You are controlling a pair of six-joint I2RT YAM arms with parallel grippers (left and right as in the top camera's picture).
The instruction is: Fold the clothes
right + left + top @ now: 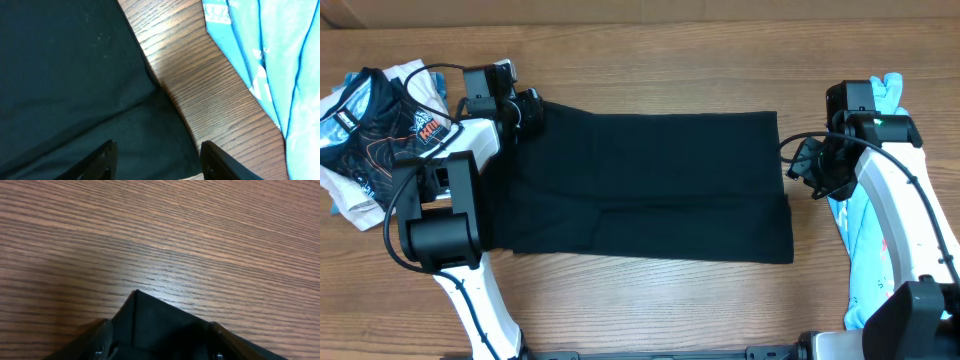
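A large plain black T-shirt (650,185) lies flat, folded into a wide rectangle that reaches from the left pincer (523,118) across to the right pincer (800,166). One corner rises in a small peak between the left pincer's fingers. A light blue tee (853,265) with white lettering lies rumpled just past the right pincer, apart from the black shirt.

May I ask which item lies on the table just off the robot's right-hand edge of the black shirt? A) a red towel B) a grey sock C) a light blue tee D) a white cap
C: in the overhead view a light blue tee lies just past the right edge of the black shirt, with bare wood between them.
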